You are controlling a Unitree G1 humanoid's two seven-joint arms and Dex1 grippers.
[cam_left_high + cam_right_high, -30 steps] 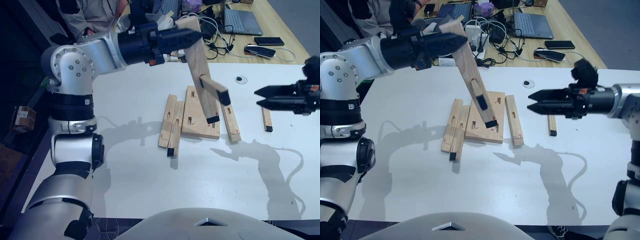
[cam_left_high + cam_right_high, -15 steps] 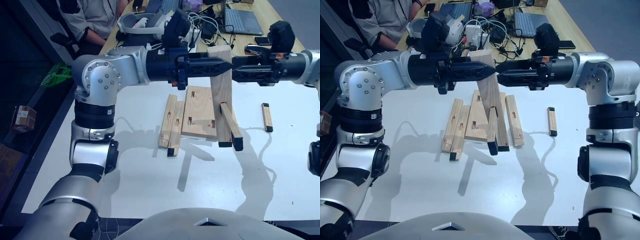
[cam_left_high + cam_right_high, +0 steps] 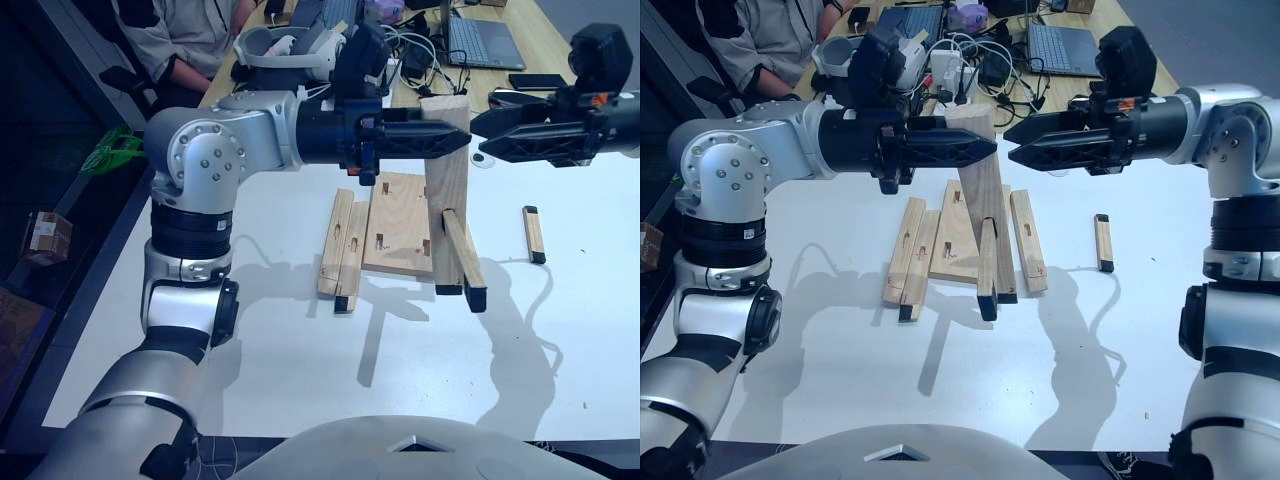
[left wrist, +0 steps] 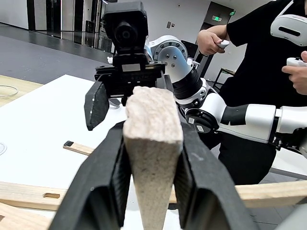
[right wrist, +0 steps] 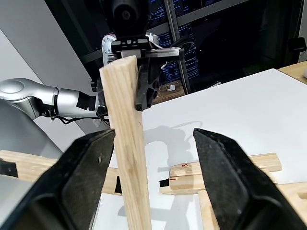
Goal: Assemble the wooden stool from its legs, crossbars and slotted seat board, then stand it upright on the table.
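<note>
The right gripper (image 5: 154,136) had its two dark fingers (image 5: 86,182) spread wide apart. Just beyond their tips stood a wooden leg (image 5: 123,139), upright and far closer to one finger than the other; whether it touched that finger was hard to tell. Beyond, the left gripper (image 5: 139,79) clasped the leg near its upper end, its silver arm (image 5: 29,96) reaching off to the side. Below lay the white table (image 5: 230,110), where a slotted piece (image 5: 225,165) with a small red mark rested flat among other wooden parts (image 5: 14,160).
</note>
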